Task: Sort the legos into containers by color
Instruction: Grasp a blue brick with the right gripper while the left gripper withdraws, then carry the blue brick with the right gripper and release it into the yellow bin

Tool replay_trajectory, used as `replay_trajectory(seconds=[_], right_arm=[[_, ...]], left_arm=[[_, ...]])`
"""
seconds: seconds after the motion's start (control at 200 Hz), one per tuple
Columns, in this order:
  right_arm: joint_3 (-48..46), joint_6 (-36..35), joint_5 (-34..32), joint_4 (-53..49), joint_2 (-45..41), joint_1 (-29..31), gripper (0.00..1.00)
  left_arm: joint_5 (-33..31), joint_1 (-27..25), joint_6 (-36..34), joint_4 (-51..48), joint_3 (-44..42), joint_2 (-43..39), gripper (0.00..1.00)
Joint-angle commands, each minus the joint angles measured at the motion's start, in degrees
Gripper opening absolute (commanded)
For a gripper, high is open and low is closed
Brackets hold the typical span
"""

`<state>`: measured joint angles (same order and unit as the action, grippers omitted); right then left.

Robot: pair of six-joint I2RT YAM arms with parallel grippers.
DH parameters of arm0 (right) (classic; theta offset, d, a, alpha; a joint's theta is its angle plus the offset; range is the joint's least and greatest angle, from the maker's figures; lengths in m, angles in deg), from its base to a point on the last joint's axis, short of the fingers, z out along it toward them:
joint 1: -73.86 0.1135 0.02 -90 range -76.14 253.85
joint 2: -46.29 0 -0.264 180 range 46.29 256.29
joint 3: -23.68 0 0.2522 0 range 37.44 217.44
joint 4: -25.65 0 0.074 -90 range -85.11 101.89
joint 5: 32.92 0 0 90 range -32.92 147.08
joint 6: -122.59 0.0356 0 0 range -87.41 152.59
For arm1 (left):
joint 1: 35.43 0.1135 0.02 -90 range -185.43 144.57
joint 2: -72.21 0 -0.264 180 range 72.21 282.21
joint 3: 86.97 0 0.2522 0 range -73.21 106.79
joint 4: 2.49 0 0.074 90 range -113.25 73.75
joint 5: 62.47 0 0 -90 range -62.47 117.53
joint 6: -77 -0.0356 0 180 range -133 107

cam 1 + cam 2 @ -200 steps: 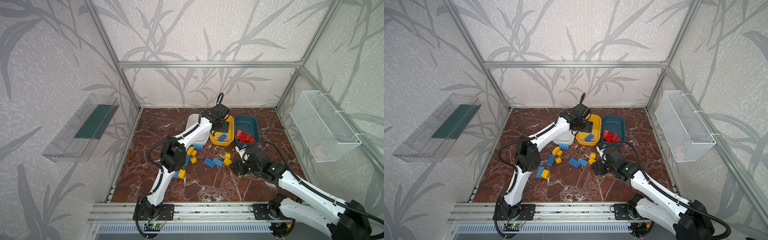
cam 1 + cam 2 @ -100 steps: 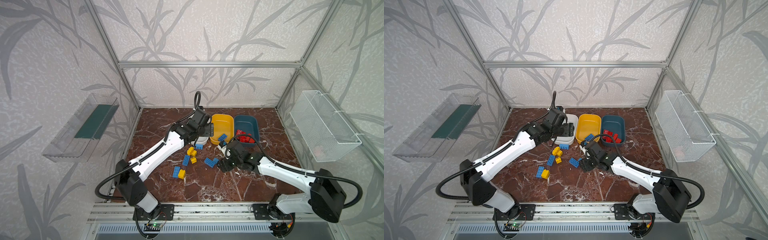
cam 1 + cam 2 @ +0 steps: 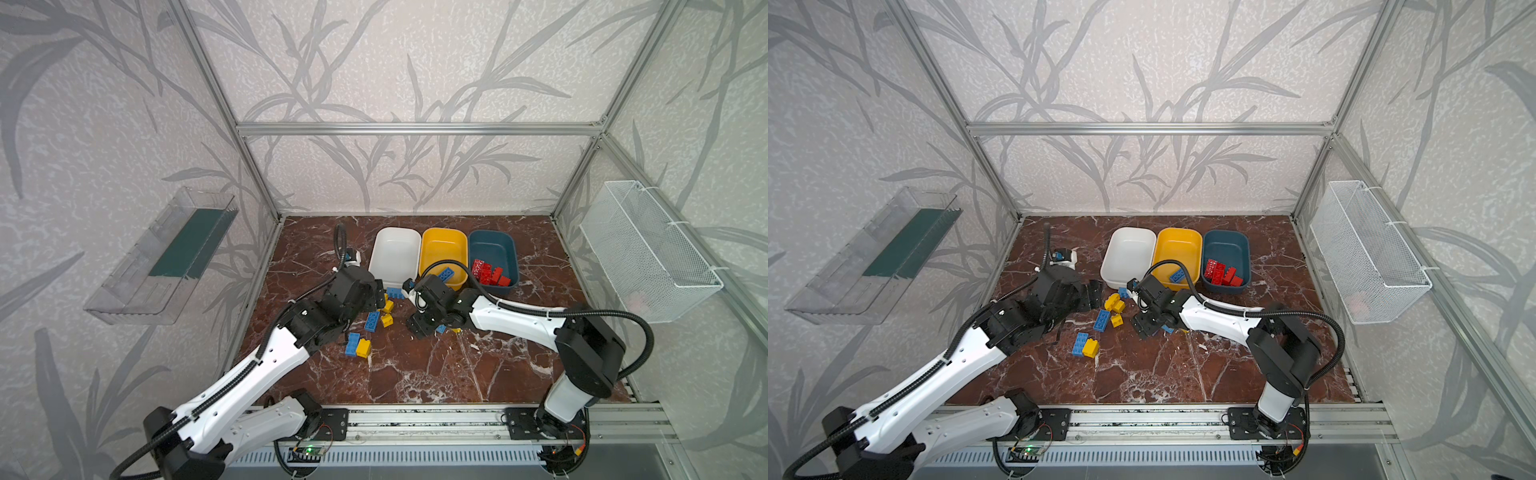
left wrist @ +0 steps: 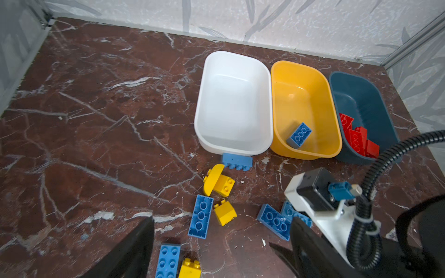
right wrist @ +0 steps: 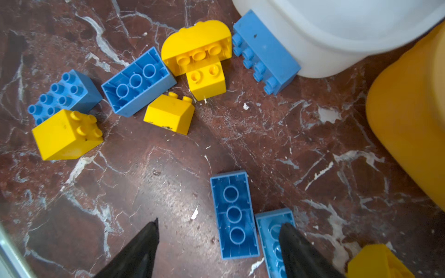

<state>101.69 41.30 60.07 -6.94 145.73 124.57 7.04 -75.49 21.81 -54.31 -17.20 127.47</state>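
Three containers stand in a row at the back: white (image 3: 395,253), yellow (image 3: 444,249) and teal (image 3: 494,249). Red legos (image 3: 490,274) lie in the teal one and one blue lego (image 4: 299,134) in the yellow one. Loose blue and yellow legos (image 3: 376,320) are scattered on the floor in front of the tubs. My left gripper (image 4: 221,231) hangs open above them, holding nothing. My right gripper (image 5: 219,222) is open and low, its fingers on either side of an upside-down blue lego (image 5: 234,214), with one finger over a second blue lego (image 5: 272,226).
A blue lego (image 4: 237,161) lies on its side against the white tub. A yellow lego (image 5: 378,262) sits beside my right gripper. A wire basket (image 3: 648,253) hangs on the right wall and a clear tray (image 3: 166,257) on the left. My two wrists are close together.
My left gripper has pulled back from over the yellow tub to above the loose legos. My right gripper has moved left and down over the blue legos, its jaws narrowing a little.
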Motion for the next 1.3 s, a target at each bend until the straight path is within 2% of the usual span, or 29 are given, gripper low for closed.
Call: replay_trajectory(seconds=[0.0,0.2,0.47,0.66,0.775,0.91,1.295], right_arm=[[3.3,-1.3,0.2,-3.0,3.4,0.1,0.77],[5.1,-1.1,-1.1,-4.1,7.2,0.1,0.72],[6.3,-0.8,-2.1,-5.9,10.3,0.2,0.66],[5.9,-0.3,-2.7,-6.4,10.3,0.2,0.46],[5.4,0.1,-3.1,-6.3,9.7,0.2,0.41],[5.6,0.7,-3.7,-7.3,9.1,0.1,0.26],[6.3,1.2,-3.7,-9.0,2.6,0.2,0.25]], left_arm=[[-4.1,0.3,3.2,-4.7,-4.6,-3.7,0.87],[-3.3,0.3,7.1,-6.8,-12.1,-8.0,0.87],[-0.1,0.5,11.3,-2.0,-17.6,-8.5,0.86],[0.1,1.1,12.1,0.0,-19.9,-5.9,0.86],[0.2,1.5,12.4,1.3,-21.3,-5.0,0.87],[0.5,2.0,13.7,2.2,-22.7,-5.0,0.87],[0.2,2.9,14.9,3.4,-26.7,-5.8,0.86]])
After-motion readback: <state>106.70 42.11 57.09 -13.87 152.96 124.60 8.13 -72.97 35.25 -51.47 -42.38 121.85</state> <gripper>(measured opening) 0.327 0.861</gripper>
